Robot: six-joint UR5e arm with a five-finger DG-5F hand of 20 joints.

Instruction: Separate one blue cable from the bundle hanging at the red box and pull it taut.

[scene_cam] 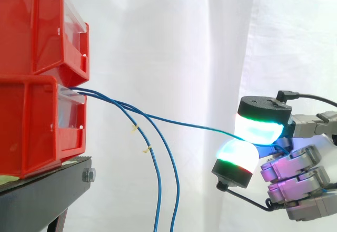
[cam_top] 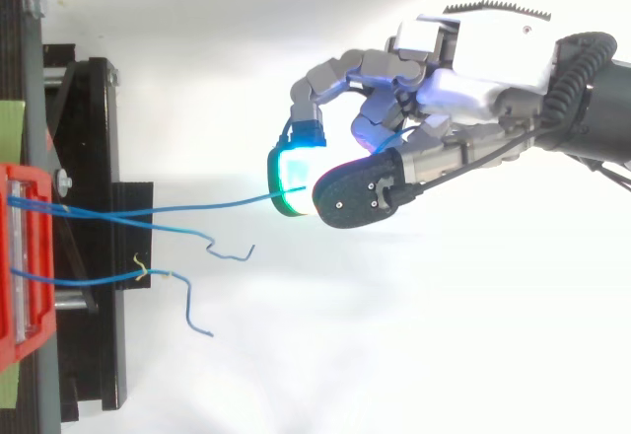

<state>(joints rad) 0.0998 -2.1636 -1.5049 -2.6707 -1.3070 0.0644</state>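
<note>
While the robot hand (scene_cam: 297, 171) pinches one blue cable (scene_cam: 179, 122) between two glowing pads (scene_cam: 260, 128) at the right of the side view, that cable runs from the front of the lower red bin (scene_cam: 31, 126) at the left. It slopes down to the pinch with a soft curve in it, so it is not yet taut. Two other cables (scene_cam: 158, 190) leave the same bin and hang to the bottom centre, apart from the held one. In the top view the held cable crosses another close to the bin.

To finish well, I judge the robot hand should draw away toward the right edge, along the cable's own line and slowly. The pinch needs to be firm so the thin wire does not slip. The pull should stop once the curve is gone, before the bin shifts on its stand (scene_cam: 42, 190).
</note>
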